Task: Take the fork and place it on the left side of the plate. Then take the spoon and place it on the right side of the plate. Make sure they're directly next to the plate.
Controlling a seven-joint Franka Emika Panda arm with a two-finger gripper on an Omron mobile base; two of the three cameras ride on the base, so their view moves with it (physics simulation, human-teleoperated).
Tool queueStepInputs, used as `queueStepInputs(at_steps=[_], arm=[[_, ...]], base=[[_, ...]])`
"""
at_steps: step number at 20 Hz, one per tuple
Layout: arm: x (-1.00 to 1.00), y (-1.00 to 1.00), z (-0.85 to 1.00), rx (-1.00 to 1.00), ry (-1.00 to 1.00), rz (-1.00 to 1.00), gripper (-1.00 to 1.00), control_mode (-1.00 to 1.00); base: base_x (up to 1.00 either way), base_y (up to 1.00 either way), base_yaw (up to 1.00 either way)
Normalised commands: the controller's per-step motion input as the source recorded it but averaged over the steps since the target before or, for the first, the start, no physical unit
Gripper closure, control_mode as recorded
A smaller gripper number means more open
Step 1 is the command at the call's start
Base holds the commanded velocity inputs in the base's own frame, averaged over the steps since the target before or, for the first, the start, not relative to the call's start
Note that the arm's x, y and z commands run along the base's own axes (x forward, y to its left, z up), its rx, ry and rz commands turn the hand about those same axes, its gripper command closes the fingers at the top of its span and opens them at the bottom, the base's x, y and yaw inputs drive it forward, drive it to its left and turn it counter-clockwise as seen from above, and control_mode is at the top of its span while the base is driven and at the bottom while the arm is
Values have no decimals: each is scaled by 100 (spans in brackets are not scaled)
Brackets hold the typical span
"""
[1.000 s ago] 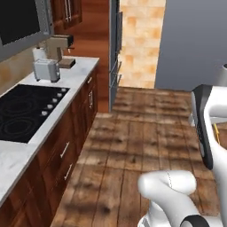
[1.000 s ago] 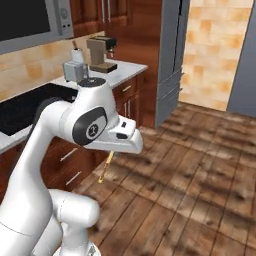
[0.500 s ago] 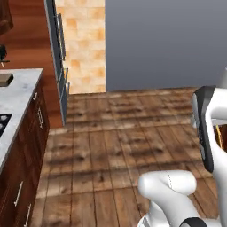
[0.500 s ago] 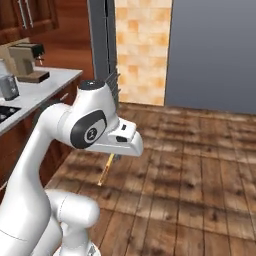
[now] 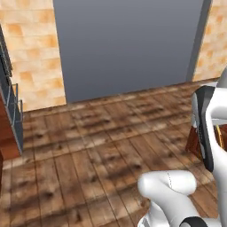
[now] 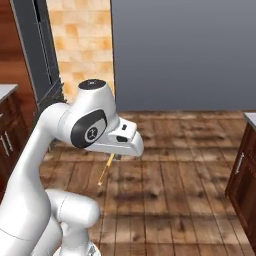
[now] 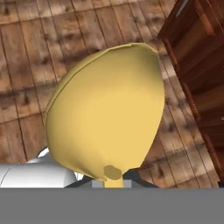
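- Our claw (image 6: 114,157) is clamped on the spoon (image 7: 105,113), carried above the wooden floor (image 5: 88,150).
- A jolt could loosen it; no plate nearby yet.

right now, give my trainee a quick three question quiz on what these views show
1. True or false: the pincer is shut on the spoon.
2. In the right base view, the thin yellow piece hanging under the hand is seen against: A) the stove B) the wood floor C) the plate
3. Fill in: in the hand view, the big yellow shape close to the camera is the spoon's ____.

Key: 1 true; 2 B; 3 bowl
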Motion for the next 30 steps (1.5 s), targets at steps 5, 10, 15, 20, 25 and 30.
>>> queueStepInputs(at_steps=[5, 10, 15, 20, 25, 30], arm=[[0, 0, 0, 0, 0, 0, 100, 100], [0, 0, 0, 0, 0, 0, 100, 100], [0, 0, 0, 0, 0, 0, 100, 100], [0, 0, 0, 0, 0, 0, 100, 100], [0, 0, 0, 0, 0, 0, 100, 100], [0, 0, 0, 0, 0, 0, 100, 100]], base=[[97, -32, -40], [96, -14, -42], [100, -1, -42], [100, 6, -44], [100, 36, -46], [100, 52, -45]])
